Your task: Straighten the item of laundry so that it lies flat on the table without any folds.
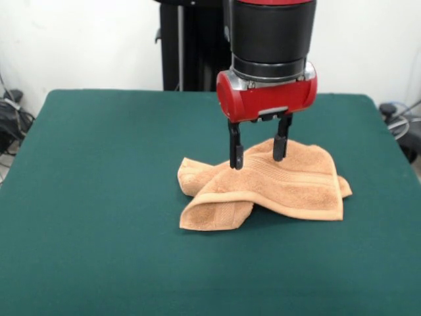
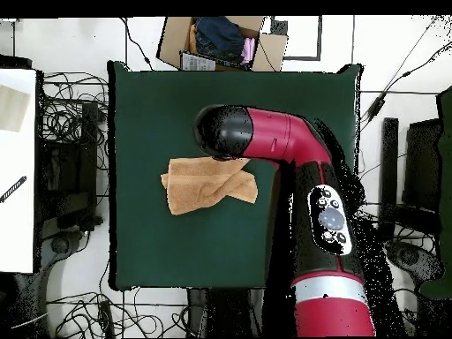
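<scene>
We found towel (image 1: pixel 276 181) crumpled right of centre on green worktop (image 1: pixel 99 197), one corner folded over toward lower left of front frame. Gripper (image 1: pixel 258 153) stood upright over towel's upper fold, fingers (image 1: pixel 235 153) spread moderately wide, tips hovering above cloth, nothing clamped.

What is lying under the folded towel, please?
Only the table shows around the towel. One corner is folded over the towel itself. Anything beneath stays hidden by its folds.
</scene>
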You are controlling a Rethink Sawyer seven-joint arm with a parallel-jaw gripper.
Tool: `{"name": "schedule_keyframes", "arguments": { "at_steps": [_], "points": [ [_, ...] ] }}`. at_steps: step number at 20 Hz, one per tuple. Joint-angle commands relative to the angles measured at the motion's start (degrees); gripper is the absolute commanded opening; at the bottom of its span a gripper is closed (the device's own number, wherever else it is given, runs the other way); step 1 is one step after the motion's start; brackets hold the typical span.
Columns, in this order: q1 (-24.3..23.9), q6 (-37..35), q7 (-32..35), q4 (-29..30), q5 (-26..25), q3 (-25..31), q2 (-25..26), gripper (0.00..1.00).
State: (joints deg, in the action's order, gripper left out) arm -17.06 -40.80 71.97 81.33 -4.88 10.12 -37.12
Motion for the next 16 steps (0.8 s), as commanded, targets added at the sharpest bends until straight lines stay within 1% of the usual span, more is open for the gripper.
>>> {"name": "schedule_keyframes", "arguments": {
  "at_steps": [1, 6, 11, 16],
  "points": [
    [0.12, -7.48, -2.43, -2.65, -2.24, 5.18, 2.70, 1.00],
    [-0.08, -8.61, -3.55, -3.75, -2.43, 5.75, 3.42, 1.00],
    [-0.88, -10.18, -6.75, -4.23, -2.75, 7.34, 4.61, 1.00],
    [-1.66, -12.47, -9.06, -4.12, -2.90, 8.70, 4.44, 1.00]
  ]
}}
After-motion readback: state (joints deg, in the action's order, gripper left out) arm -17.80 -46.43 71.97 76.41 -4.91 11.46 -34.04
